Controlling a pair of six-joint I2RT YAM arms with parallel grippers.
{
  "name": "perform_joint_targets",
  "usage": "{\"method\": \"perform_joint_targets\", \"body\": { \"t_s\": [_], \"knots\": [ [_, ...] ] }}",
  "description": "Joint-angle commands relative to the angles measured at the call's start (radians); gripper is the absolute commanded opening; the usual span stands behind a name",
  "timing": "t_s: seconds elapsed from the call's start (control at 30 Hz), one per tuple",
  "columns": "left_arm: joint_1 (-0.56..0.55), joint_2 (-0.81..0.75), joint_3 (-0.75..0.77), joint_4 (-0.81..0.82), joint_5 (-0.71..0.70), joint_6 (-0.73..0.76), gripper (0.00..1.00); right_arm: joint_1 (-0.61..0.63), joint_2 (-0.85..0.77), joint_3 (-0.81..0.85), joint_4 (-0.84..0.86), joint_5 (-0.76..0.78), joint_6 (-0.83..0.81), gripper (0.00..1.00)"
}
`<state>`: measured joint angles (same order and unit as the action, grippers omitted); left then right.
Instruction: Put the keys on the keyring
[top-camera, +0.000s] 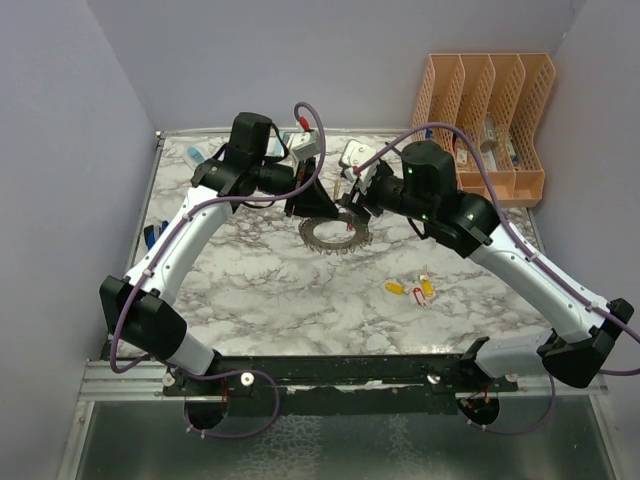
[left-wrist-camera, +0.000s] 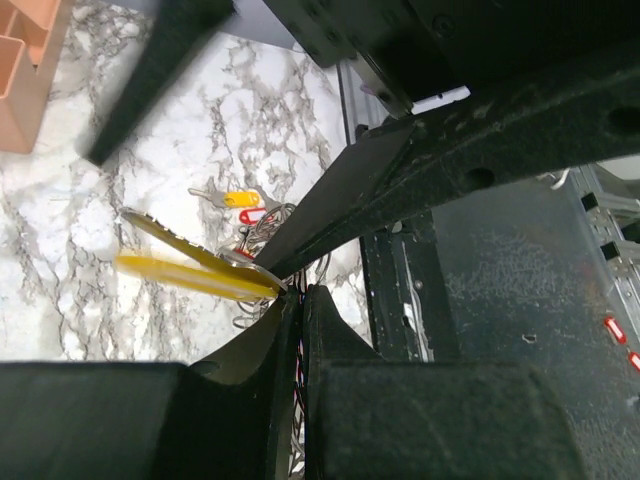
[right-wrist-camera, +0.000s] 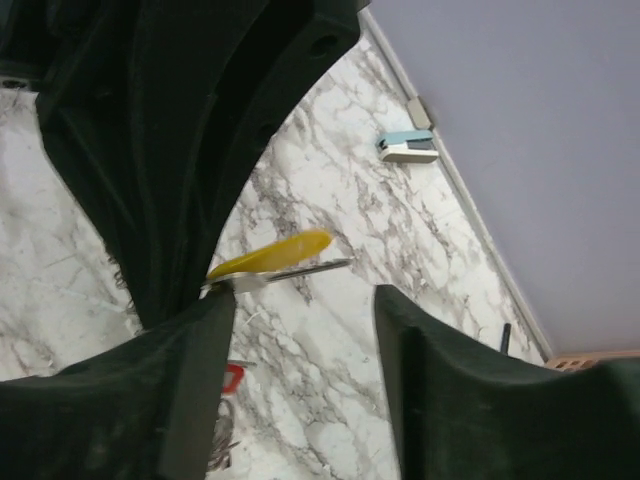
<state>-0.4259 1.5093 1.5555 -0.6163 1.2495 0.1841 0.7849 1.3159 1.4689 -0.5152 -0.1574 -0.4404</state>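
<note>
My left gripper (top-camera: 312, 205) is shut on a key with a yellow tag (left-wrist-camera: 185, 277) and holds it just above the grey toothed keyring (top-camera: 335, 235), which hangs in the air from the same gripper. In the right wrist view the same yellow-tagged key (right-wrist-camera: 270, 255) sticks out from the left arm's black fingers. My right gripper (top-camera: 353, 200) is open and empty, its fingers on either side of bare marble (right-wrist-camera: 300, 300), with the key tip by one finger. Three loose keys (top-camera: 412, 290) with yellow and red tags lie on the table right of the ring; two of them show in the left wrist view (left-wrist-camera: 243, 206).
An orange file organiser (top-camera: 485, 120) stands at the back right. A light-blue stapler-like item (right-wrist-camera: 408, 146) lies by the back wall. White camera housings sit on the arms by the grippers. A blue object (top-camera: 155, 235) lies at the left table edge.
</note>
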Motion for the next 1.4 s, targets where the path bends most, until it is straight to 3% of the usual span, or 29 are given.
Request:
{"method": "perform_joint_targets", "body": {
  "t_s": [0.0, 0.23, 0.53, 1.17, 1.23, 1.3, 1.37],
  "knots": [
    [-0.019, -0.011, 0.001, -0.005, 0.087, -0.011, 0.00, -0.006, 0.005, 0.023, 0.093, 0.024, 0.003, 0.69],
    [-0.019, -0.013, 0.003, -0.005, 0.090, -0.009, 0.00, -0.006, -0.020, 0.021, 0.107, 0.107, 0.008, 0.74],
    [-0.019, -0.015, 0.004, -0.007, 0.115, -0.003, 0.00, -0.019, -0.057, 0.021, 0.097, 0.212, 0.035, 0.72],
    [-0.019, -0.015, 0.002, -0.007, 0.137, 0.002, 0.00, -0.042, 0.103, 0.249, -0.060, 0.166, 0.077, 0.73],
    [-0.019, -0.013, 0.000, -0.007, 0.136, 0.002, 0.00, -0.042, 0.098, 0.243, -0.063, 0.157, 0.086, 0.76],
    [-0.019, -0.010, 0.000, -0.007, 0.137, 0.001, 0.00, -0.043, 0.087, 0.233, -0.063, 0.153, 0.088, 0.92],
    [-0.020, -0.008, 0.003, -0.007, 0.138, 0.000, 0.00, -0.042, 0.078, 0.229, -0.073, 0.151, 0.088, 0.96]
  ]
}}
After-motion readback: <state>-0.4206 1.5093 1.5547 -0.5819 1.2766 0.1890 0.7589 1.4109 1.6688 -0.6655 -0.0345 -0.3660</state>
